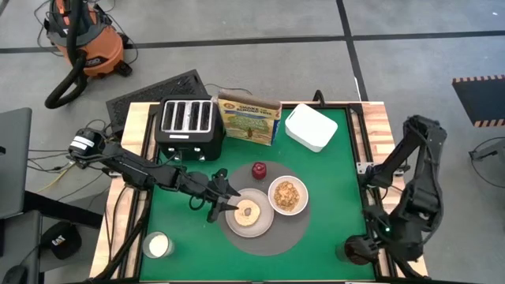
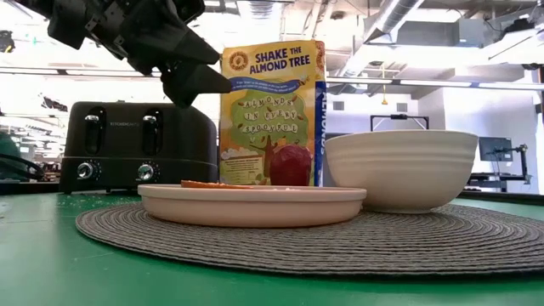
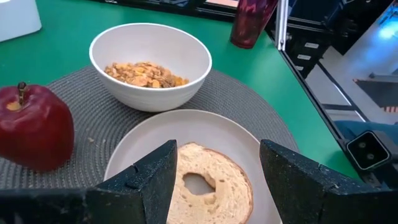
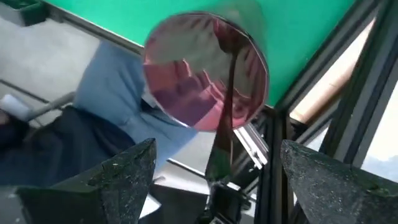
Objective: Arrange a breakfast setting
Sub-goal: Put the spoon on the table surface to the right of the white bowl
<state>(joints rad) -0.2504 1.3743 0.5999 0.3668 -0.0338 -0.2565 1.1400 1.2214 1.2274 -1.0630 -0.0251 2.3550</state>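
Note:
A toasted bread ring [image 3: 208, 183] lies flat on the pale plate [image 1: 233, 224], which sits on a round grey placemat [image 1: 272, 237]. Beside the plate stand a white bowl [image 1: 288, 196] of brown cereal [image 3: 143, 73] and a dark-red apple [image 1: 259, 170]. My left gripper [image 3: 214, 186] hovers open above the plate; the low view shows its fingers [image 2: 200, 81] well clear of the plate. My right gripper [image 4: 217, 186] is open above a reddish tumbler [image 4: 205, 74] at the table's near right corner. The metal spoon [image 4: 227, 106] stands in the tumbler.
A black toaster [image 1: 188, 126], a cereal box [image 1: 249, 118] and a white lidded container [image 1: 310, 126] line the far edge. A glass of milk [image 1: 158, 244] stands near left. Bare green mat lies between the placemat and the right edge.

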